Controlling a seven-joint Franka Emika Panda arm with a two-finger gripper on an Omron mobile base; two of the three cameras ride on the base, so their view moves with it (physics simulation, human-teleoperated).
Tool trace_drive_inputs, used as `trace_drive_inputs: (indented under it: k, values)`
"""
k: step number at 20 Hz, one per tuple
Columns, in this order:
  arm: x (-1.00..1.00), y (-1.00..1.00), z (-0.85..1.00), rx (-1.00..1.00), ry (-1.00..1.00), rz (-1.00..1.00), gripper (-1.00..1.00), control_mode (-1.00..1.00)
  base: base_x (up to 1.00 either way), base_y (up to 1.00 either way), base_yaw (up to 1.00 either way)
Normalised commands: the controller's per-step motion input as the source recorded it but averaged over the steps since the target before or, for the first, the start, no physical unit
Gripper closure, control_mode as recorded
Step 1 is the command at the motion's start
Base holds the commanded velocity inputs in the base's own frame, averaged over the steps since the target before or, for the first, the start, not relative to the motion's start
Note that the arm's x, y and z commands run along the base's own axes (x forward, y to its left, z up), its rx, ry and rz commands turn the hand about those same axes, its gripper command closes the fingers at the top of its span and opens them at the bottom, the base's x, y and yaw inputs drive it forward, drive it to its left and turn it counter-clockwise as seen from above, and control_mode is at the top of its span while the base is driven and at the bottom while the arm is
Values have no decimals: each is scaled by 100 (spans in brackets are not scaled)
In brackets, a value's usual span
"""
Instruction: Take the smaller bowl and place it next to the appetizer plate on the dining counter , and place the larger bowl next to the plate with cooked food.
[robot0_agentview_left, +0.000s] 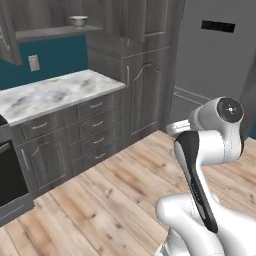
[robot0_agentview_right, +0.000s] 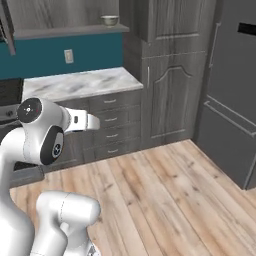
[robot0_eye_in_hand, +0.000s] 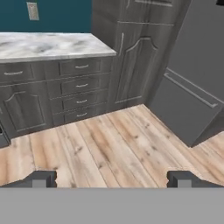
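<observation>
A small, pale bowl (robot0_agentview_left: 78, 20) stands on a high grey shelf (robot0_agentview_left: 55, 32) above the marble counter, also seen as the bowl (robot0_agentview_right: 109, 20) in the right base view. It is too far off to tell which of the two bowls it is. My gripper (robot0_eye_in_hand: 111, 179) is open, its dark fingertips (robot0_eye_in_hand: 41, 179) wide apart with nothing between them. It hangs over the wooden floor and points at the drawers and tall cabinet. The dining counter, the appetizer plate and the plate with cooked food are out of view.
A marble counter over grey drawers (robot0_agentview_left: 55, 92) runs along the teal wall. To its right stand a tall grey cabinet (robot0_agentview_left: 145, 90) and a grey fridge (robot0_agentview_left: 215, 60). A dark oven (robot0_agentview_left: 10, 170) is at the far left. Wooden floor (robot0_eye_in_hand: 113, 144) lies between me and them.
</observation>
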Motion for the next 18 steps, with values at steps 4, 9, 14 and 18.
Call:
trace_drive_inputs:
  k: [4,9,14,18]
  values:
    - [0,0,0,0,0,0,-100,100,100,-12,18]
    - [0,0,0,0,0,0,-100,100,100,-9,17]
    - [0,0,0,0,0,0,-100,100,100,-8,17]
    - [0,0,0,0,0,0,-100,100,100,-6,15]
